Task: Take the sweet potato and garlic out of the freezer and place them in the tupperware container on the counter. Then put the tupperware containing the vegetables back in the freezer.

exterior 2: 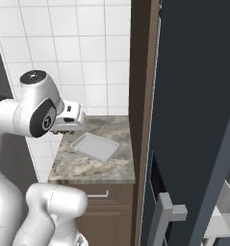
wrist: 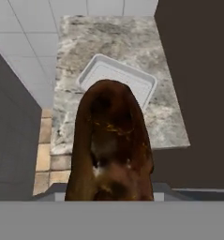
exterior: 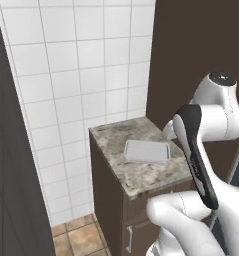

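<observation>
One item of the two is in hand: the sweet potato [wrist: 111, 145] sits clenched in the gripper [exterior 2: 70, 118], looming large and dark brown in the hand view, its tip pointing toward the tupperware container [wrist: 117, 82] below. The fingertips themselves are hidden behind it, so how deep the hold goes cannot be told.

Largest hazards first. The freezer [exterior 2: 193, 120] stands tall just right of the counter [exterior: 141, 172], with a brown side panel [exterior 2: 140, 96] between them; judging by the base views, a wide swing of the arm toward that side could clip the panel. The tiled wall [exterior: 76, 70] closes the far side, so overshoot in that direction is also limited. To the left the counter ends at an open edge over the tan floor tiles [exterior: 76, 237]; a release made too far left would likely send the sweet potato off the stone top.

The container lies flat near the middle of the counter, empty, with bare stone on all sides. Its rim is low, so an elongated piece dropped from height or at a slant could plausibly roll or bounce out. A descent straight over the tray's centre looks the safest line.

Garlic is not yet in the tray.
</observation>
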